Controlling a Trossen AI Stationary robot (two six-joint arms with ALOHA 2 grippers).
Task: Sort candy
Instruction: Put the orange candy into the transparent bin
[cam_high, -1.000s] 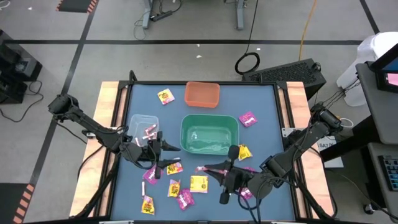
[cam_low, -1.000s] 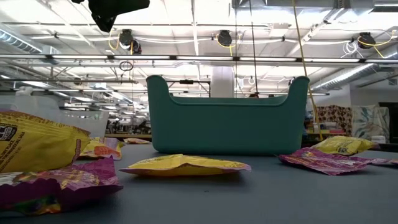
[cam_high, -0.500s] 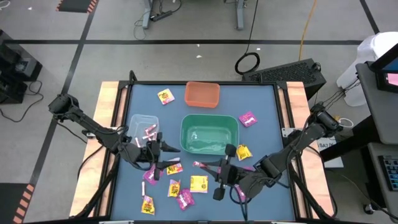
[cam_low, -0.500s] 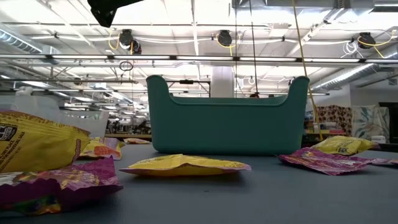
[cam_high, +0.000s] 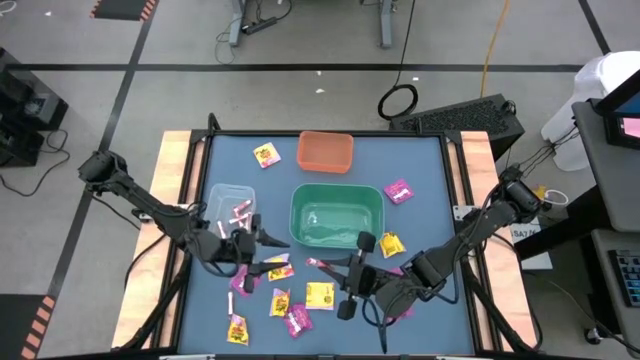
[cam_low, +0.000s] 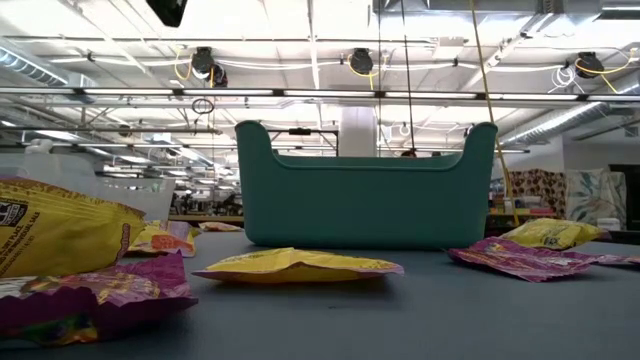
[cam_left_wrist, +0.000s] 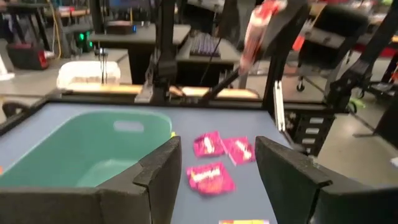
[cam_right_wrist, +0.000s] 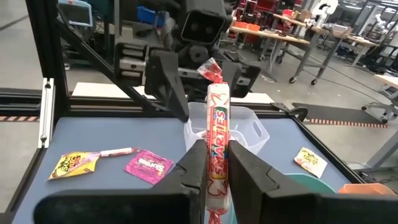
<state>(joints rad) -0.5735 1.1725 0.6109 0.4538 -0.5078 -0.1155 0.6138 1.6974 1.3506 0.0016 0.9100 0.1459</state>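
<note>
From overhead my right hand (cam_high: 330, 272) half hid what it carried; only its wrist camera showed my fingers (cam_right_wrist: 249, 177) clamped on an upright pink-white candy stick (cam_right_wrist: 216, 134). It hung between the green bin (cam_high: 337, 216) and the bench's (cam_high: 430, 160) front edge. My left hand (cam_high: 262, 252), fingers apart and empty, hovered just beside the clear bin (cam_high: 229, 206). Loose packets (cam_high: 319, 295) lay near the front edge. The low camera showed neither hand clearly.
</note>
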